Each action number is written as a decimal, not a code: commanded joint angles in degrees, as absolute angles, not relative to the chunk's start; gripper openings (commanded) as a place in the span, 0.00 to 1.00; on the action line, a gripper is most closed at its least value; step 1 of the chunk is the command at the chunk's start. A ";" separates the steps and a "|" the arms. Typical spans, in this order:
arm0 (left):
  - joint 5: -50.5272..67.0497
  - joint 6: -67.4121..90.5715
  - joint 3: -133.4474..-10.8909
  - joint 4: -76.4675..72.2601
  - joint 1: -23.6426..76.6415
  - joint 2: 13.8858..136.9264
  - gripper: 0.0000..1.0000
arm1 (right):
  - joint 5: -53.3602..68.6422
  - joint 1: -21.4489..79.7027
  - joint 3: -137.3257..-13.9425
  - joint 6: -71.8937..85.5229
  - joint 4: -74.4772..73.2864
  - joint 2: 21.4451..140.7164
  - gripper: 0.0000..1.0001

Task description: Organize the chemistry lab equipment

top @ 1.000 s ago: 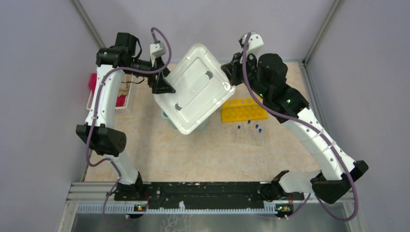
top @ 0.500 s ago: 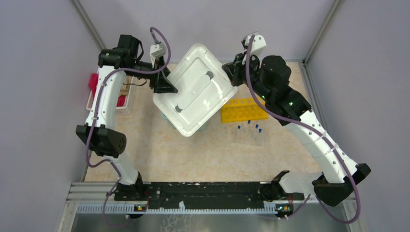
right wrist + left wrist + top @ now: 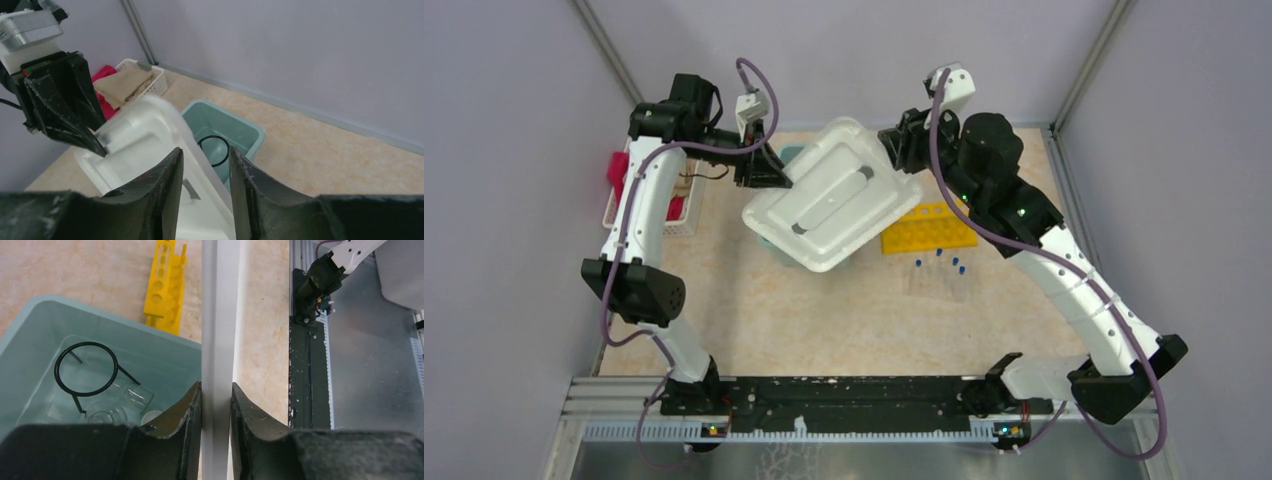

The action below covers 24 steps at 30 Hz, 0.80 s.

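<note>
So, the white lid (image 3: pixel 834 195) is held up over the teal bin (image 3: pixel 30 325), tilted, with a good part of the bin left uncovered. On the bin's basket side, the lid's rim is pinched tight between the fingers of the left gripper (image 3: pixel 216 390). The opposite rim is straddled by the right gripper (image 3: pixel 205 151), fingers set narrow, but tbh it can't be told whether they're actually clamped on it.

Inside the bin, the black wire ring (image 3: pixel 87 343) can be seen standing on its legs, with two clear glass beakers (image 3: pixel 134 398) just beside it. The yellow rack (image 3: pixel 929 228) is parked on the table (image 3: pixel 824 320) just outside the bin, on the right arm's side. The blue-capped test tubes (image 3: pixel 939 254) are laid out just beyond the rack, toward the arm bases. The white basket (image 3: pixel 159 79) of cloths is found on the bin's other side.
</note>
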<state>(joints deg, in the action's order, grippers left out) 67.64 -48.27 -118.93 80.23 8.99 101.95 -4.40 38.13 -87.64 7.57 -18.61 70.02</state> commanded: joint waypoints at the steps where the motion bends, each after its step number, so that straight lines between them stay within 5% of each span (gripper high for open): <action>1: 67.98 -51.88 -118.52 80.95 9.40 99.85 0.28 | -6.64 38.70 -90.28 8.04 -15.68 71.24 0.45; 9: 63.74 -54.60 -117.86 80.08 9.77 99.04 0.01 | -8.35 38.76 -92.34 9.49 -17.69 72.24 0.65; 19: 55.73 -55.45 -125.38 76.23 11.16 94.06 0.00 | -9.93 38.62 -101.81 14.02 -28.33 73.17 0.79; 24: 52.16 -56.63 -119.01 64.93 12.13 82.61 0.00 | -10.50 38.56 -104.86 18.08 -31.85 72.11 0.87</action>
<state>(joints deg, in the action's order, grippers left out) 53.60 -54.08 -121.27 74.63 11.16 93.32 -9.41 38.13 -100.97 13.82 -28.84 73.82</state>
